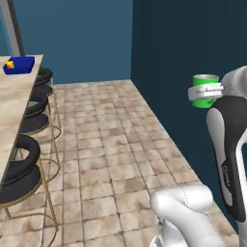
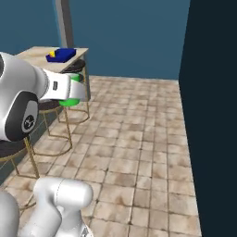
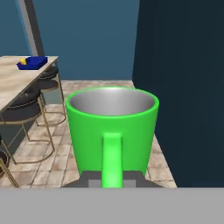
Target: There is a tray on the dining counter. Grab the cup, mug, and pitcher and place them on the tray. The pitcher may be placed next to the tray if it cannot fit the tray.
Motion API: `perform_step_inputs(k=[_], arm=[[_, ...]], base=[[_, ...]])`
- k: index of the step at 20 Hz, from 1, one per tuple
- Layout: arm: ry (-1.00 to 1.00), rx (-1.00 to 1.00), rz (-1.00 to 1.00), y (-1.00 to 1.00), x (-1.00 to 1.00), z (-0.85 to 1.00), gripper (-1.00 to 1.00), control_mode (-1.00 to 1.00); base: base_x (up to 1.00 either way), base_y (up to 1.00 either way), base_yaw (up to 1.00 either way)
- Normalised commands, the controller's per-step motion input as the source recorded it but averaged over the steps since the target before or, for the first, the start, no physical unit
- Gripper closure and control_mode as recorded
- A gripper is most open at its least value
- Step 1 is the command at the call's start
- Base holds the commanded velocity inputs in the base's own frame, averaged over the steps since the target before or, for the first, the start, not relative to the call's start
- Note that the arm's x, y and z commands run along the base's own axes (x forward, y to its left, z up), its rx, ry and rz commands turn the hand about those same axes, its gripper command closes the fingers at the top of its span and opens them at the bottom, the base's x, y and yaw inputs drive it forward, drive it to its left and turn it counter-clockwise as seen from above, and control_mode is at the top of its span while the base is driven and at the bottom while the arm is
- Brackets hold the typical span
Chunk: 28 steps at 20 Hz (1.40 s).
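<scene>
The bright green mug is upright in the air above the tiled floor, well apart from the bench. Its handle points back toward the hand camera, and the inside is grey and empty. In the left base view it shows as a short green cylinder against the dark wall. The deep-blue tray lies flat at the far end of the long beige marble-patterned bench. The small yellow cup stands on the tray at one end.

Glossy white rounded arm links — black joint panels, faint grey lettering.
</scene>
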Motion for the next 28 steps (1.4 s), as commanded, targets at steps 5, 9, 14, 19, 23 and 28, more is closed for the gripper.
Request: perform_step_inputs(k=[5,9,14,19,23,28], arm=[[0.0,0.0,0.0,0.0,0.0,0.0,1.0,1.0],[0.0,0.0,0.0,0.0,0.0,0.0,1.0,1.0],[0.0,0.0,0.0,0.0,0.0,0.0,1.0,1.0],[0.0,0.0,0.0,0.0,0.0,0.0,1.0,1.0],[0.0,0.0,0.0,0.0,0.0,0.0,1.0,1.0],[0.0,0.0,0.0,0.0,0.0,0.0,1.0,1.0]], base=[[1.0,-0.1,0.21],[1.0,-0.17,0.22],[1.0,-0.16,0.21],[1.0,-0.58,0.07],[1.0,-0.69,0.0],[1.0,-0.54,0.0]])
